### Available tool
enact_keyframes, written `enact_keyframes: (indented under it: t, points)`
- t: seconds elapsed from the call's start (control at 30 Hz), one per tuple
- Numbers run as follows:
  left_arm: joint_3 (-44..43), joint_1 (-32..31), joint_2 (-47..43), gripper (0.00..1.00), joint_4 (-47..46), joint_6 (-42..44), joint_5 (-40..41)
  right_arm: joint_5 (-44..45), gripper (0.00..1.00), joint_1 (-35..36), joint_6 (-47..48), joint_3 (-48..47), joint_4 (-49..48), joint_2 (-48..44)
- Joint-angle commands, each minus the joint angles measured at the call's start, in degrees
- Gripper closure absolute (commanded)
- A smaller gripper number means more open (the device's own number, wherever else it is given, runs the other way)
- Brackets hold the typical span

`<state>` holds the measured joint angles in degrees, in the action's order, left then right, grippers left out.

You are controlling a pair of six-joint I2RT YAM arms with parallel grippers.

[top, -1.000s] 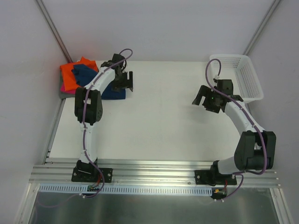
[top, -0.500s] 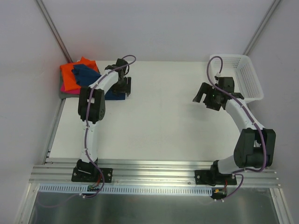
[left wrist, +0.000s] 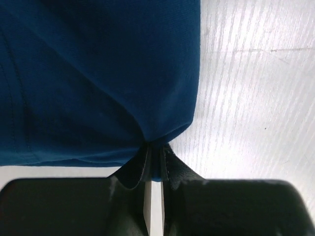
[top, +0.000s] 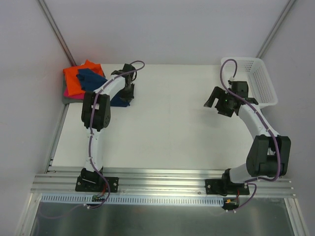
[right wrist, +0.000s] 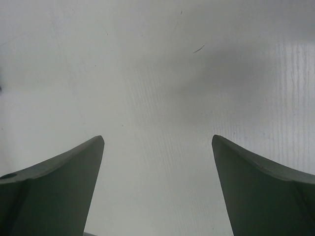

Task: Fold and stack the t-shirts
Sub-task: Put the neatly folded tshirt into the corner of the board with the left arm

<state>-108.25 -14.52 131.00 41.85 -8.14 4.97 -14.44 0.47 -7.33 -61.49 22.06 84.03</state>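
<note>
A navy blue t-shirt (top: 90,77) lies partly over a stack of folded t-shirts at the far left: orange (top: 74,81) on top, pink (top: 66,92) and grey (top: 65,100) edges showing below. Its right part (top: 119,100) lies on the table. My left gripper (top: 129,92) is at that right edge. In the left wrist view the navy cloth (left wrist: 98,73) fills the upper left, and my left gripper (left wrist: 155,150) is shut on a pinch of its corner. My right gripper (top: 218,103) hovers open over bare table, nothing between its fingers (right wrist: 157,142).
A white plastic lattice basket (top: 261,81) stands at the far right corner, just behind the right arm. The white table (top: 167,118) stretches between the two arms. An aluminium rail runs along the near edge.
My left gripper has closed on the navy t-shirt's edge and shifted slightly left toward the stack. The right gripper has crept a little farther back, still open.
</note>
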Motion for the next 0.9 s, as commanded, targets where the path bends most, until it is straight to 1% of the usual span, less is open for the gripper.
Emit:
enact_keyframes:
  t: [0.0,0.07,0.2,0.23,0.37,0.47,0.57,0.63,0.67,0.7,0.73,0.77,0.8,0.83,0.87]
  points:
    - [1.11,1.59,-4.77,1.00,2.19,0.76,-1.20,-1.30,0.03,-0.38,-1.45,-1.17,-1.06,-0.27]
    - [0.06,3.18,-6.36,1.00,2.10,1.11,-0.32,-1.38,0.03,-0.29,-1.54,-1.17,-1.41,-0.27]
    - [-3.37,8.80,-10.14,1.00,1.40,3.21,2.40,-1.47,0.03,-0.38,-1.81,-0.82,-1.59,-0.36]
    - [-5.11,11.51,-11.46,1.00,1.05,4.18,2.76,-1.47,0.03,-0.38,-1.81,-0.65,-1.67,-0.44]
    - [-9.17,17.76,-13.57,1.00,-0.01,6.21,4.78,-1.47,0.03,-0.38,-1.89,-0.12,-1.59,-0.71]
    - [-9.62,21.45,-15.07,1.00,-0.19,6.12,5.22,-1.47,0.03,-0.30,-1.90,0.23,-1.68,-1.15]
    - [-7.77,24.09,-16.56,1.00,0.17,5.51,4.96,-1.38,0.03,-0.38,-1.63,0.76,-1.41,-1.67]
    - [-6.72,25.15,-17.09,1.00,0.25,5.24,4.96,-1.30,0.03,-0.30,-1.72,1.37,-1.32,-2.03]
    - [-6.63,25.33,-17.01,0.98,0.25,5.68,4.87,-1.30,0.03,-0.29,-1.55,1.55,-1.32,-2.38]
    - [-6.71,25.25,-16.83,0.91,0.34,5.33,4.87,-1.30,0.03,-0.29,-1.54,1.73,-1.32,-2.55]
    - [-6.63,25.16,-16.83,0.59,0.34,4.81,4.87,-1.30,0.03,-0.29,-1.54,1.90,-1.15,-2.64]
    - [-6.63,24.90,-16.83,0.46,0.34,4.63,4.96,-1.12,0.03,-0.38,-1.54,2.17,-1.06,-2.90]
    - [-6.63,24.20,-16.66,0.37,0.34,4.63,4.79,-1.03,0.03,-0.38,-1.28,2.26,-0.88,-3.25]
    - [-6.28,23.84,-16.65,0.34,0.34,4.71,4.09,-0.95,0.03,-0.38,-1.28,2.34,-0.88,-3.34]
    - [-6.01,23.49,-16.57,0.34,0.52,4.71,3.65,-0.68,0.03,-0.30,-1.19,2.52,-0.88,-3.69]
